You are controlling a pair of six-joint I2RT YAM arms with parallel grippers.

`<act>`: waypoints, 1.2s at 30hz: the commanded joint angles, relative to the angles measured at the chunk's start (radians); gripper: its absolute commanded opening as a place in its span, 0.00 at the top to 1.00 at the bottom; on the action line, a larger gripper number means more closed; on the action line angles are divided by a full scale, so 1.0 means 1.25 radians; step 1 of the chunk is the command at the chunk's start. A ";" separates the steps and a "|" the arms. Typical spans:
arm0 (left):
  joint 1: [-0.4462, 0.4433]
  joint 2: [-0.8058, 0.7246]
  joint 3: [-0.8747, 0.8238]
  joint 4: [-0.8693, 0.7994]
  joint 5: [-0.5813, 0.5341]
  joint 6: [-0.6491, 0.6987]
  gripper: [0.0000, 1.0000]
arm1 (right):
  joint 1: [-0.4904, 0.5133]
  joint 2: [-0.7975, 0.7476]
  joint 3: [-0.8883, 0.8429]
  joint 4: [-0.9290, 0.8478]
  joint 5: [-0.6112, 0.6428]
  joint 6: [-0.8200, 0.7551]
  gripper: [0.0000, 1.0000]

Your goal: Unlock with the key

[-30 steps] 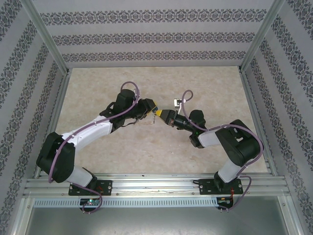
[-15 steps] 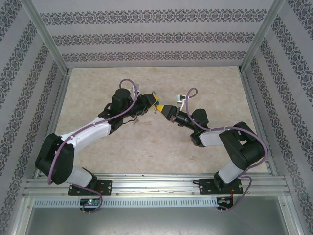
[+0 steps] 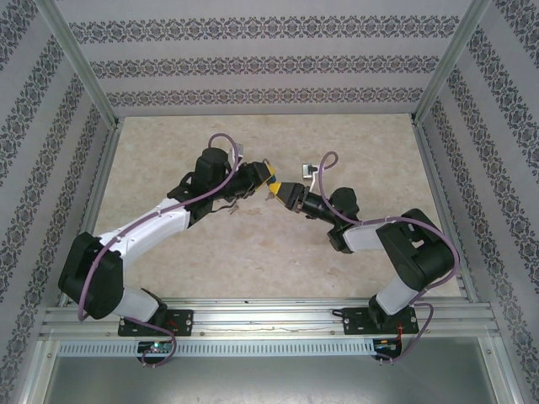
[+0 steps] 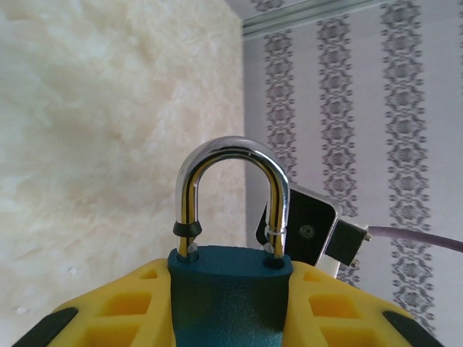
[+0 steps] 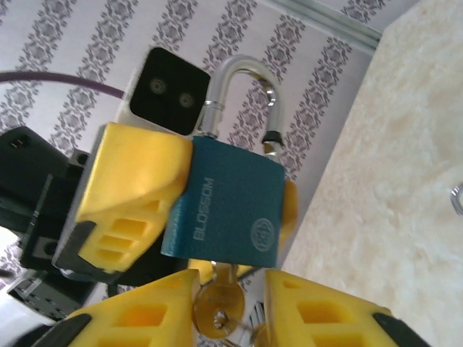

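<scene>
A blue padlock (image 4: 230,289) with a chrome shackle (image 4: 231,155) is clamped between the yellow fingers of my left gripper (image 4: 230,307), held above the table. Both shackle legs stand in the body. In the right wrist view the padlock (image 5: 228,206) hangs just ahead of my right gripper (image 5: 228,311). A brass key (image 5: 215,307) sticks out of the padlock's underside. The key head lies between my right fingers (image 5: 318,311), with a gap on its right side, so the jaws stand apart. From above, the left gripper (image 3: 264,178) and right gripper (image 3: 278,192) meet nose to nose mid-table.
The beige table (image 3: 253,252) is bare around both arms but for a small metal thing by the left one. Patterned walls (image 3: 269,63) and metal frame posts (image 3: 80,63) close in the back and both sides. A small metal ring (image 5: 457,199) shows at the right edge of the right wrist view.
Both grippers have moved together upward with the padlock. My right jaws, shut on the key before, have parted.
</scene>
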 commanded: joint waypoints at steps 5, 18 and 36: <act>-0.004 -0.018 0.091 -0.266 -0.097 0.046 0.79 | -0.047 -0.045 -0.073 -0.120 -0.026 -0.068 0.64; -0.009 0.014 0.101 -0.281 -0.081 0.017 0.79 | -0.029 -0.184 -0.068 -0.297 0.029 -0.210 0.53; -0.022 0.023 0.116 -0.281 -0.065 0.008 0.76 | 0.108 -0.191 0.024 -0.425 0.227 -0.373 0.45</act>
